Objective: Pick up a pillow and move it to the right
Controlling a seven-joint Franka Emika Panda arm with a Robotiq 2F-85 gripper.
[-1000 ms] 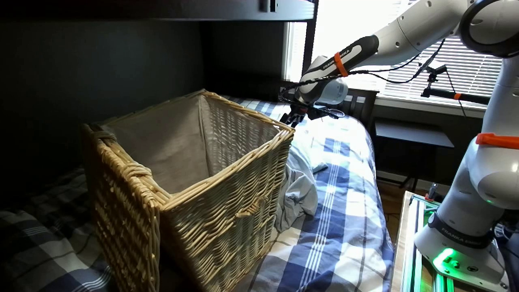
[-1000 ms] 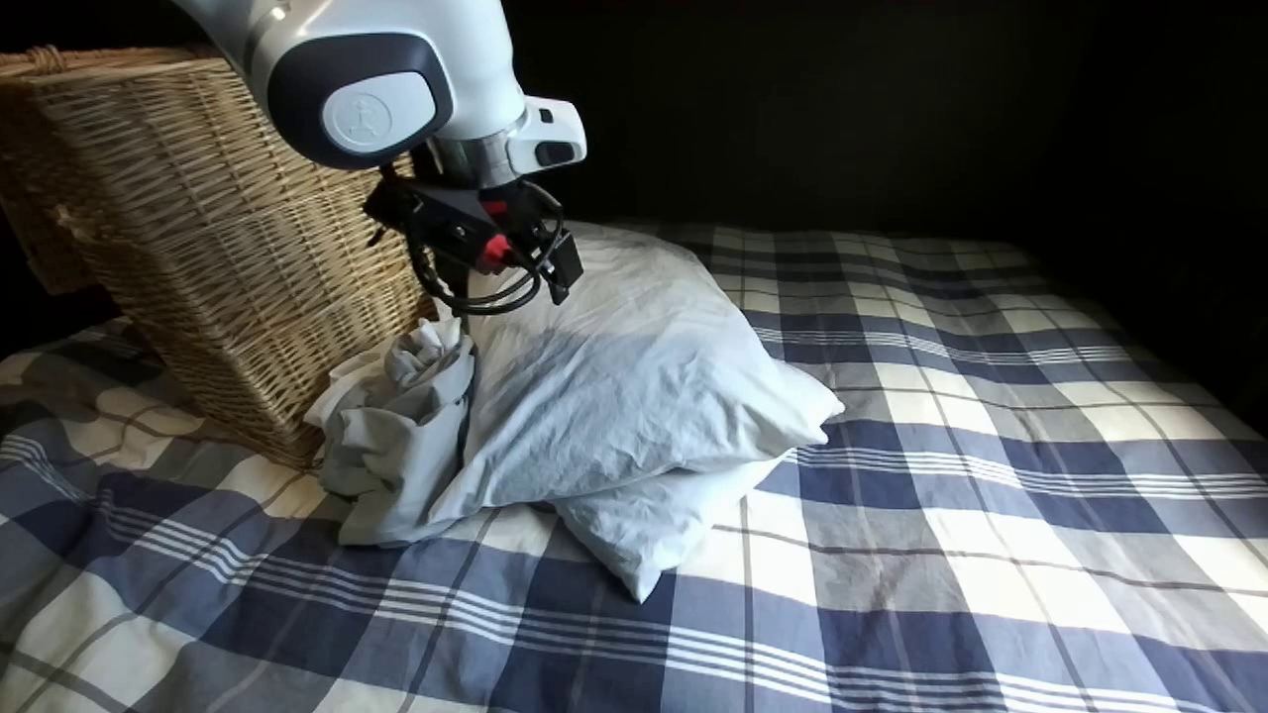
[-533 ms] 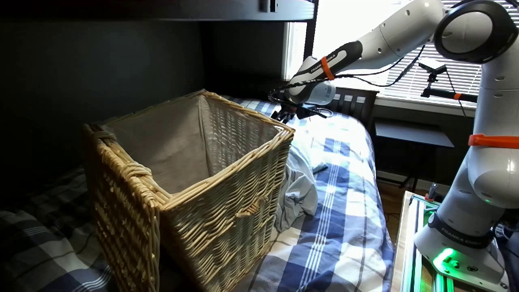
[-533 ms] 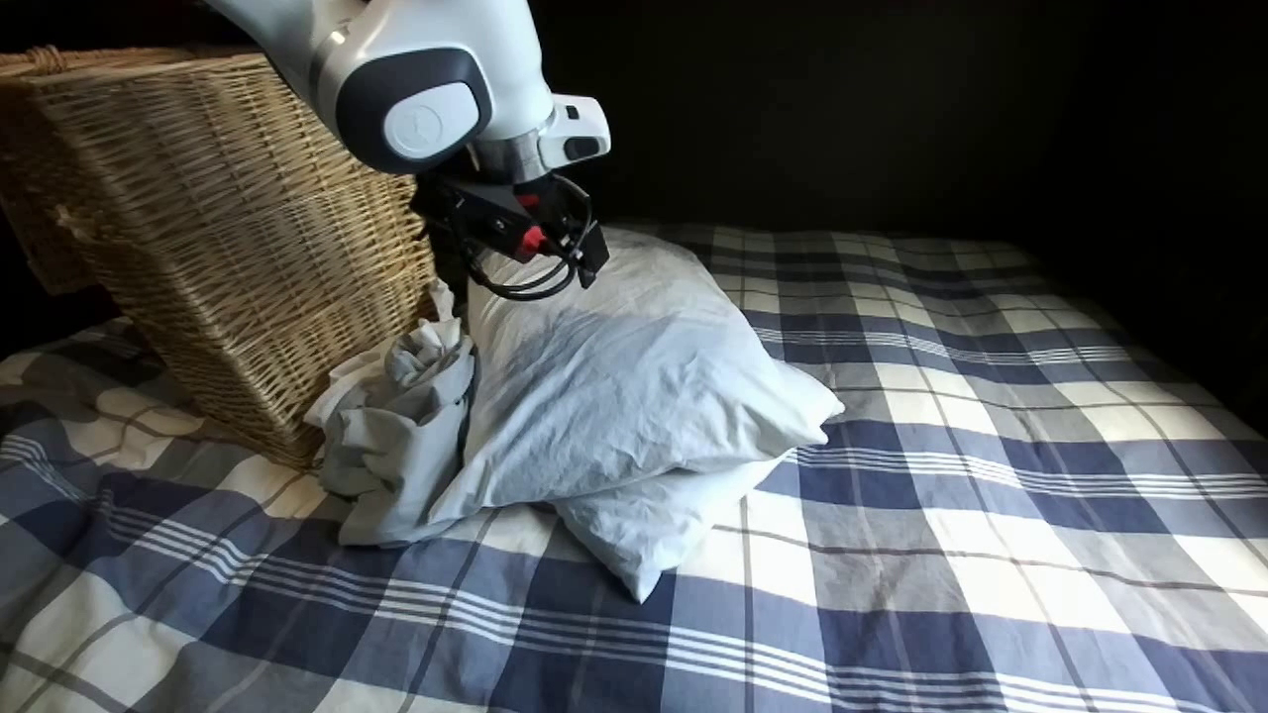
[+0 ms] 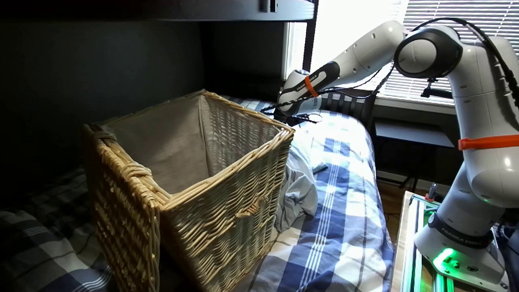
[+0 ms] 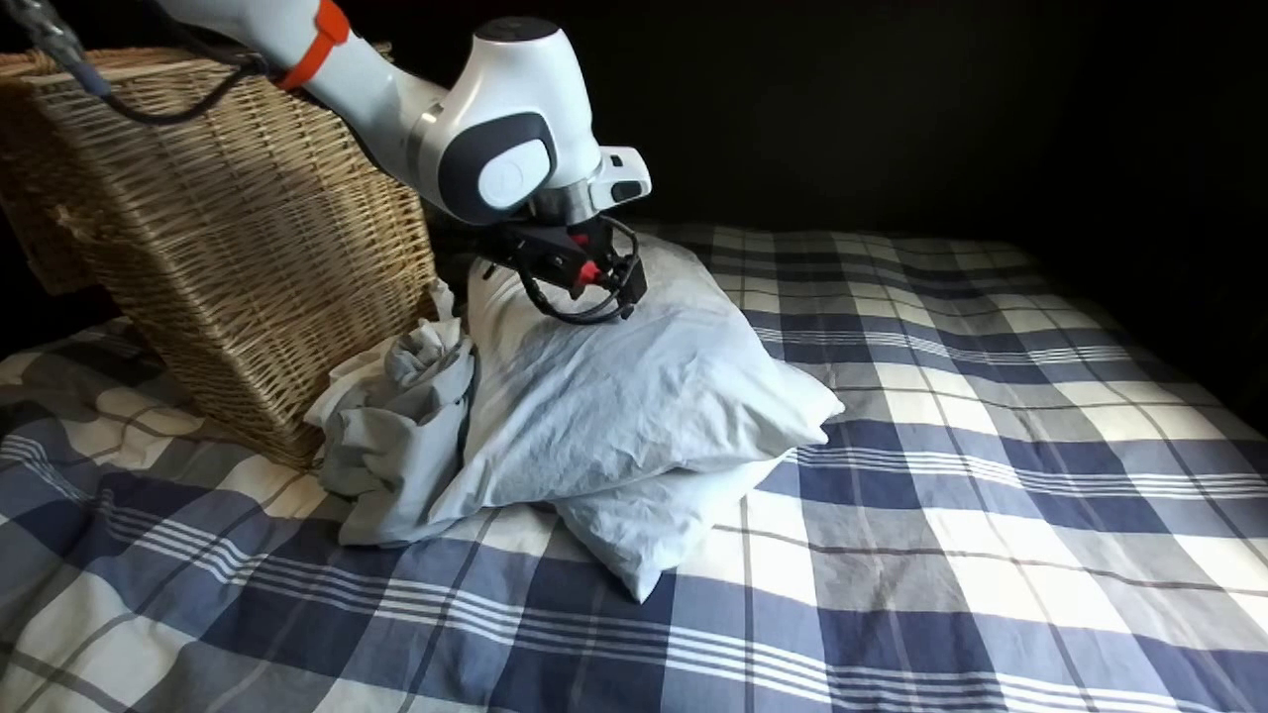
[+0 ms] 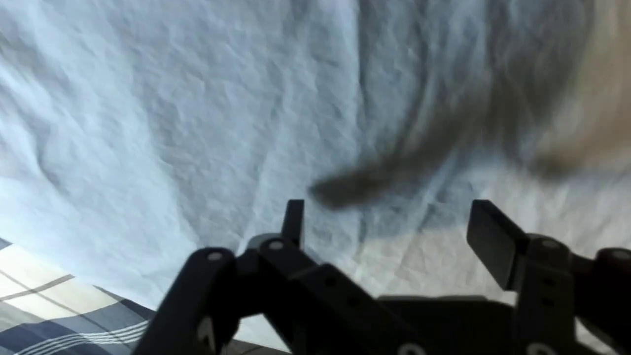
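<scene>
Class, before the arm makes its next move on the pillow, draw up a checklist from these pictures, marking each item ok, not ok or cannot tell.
1. Gripper open: ok; its fingers stand wide apart in the wrist view.
2. Gripper over the pillow: ok; pillow fabric spreads beneath it in the wrist view.
3. Fingers touching the fabric: cannot tell; no view settles it.
4. Crumpled cloth well away from the pillow: not ok; it is bunched right beside it.
5. Single pillow only: not ok; a second pillow pokes out underneath.
</scene>
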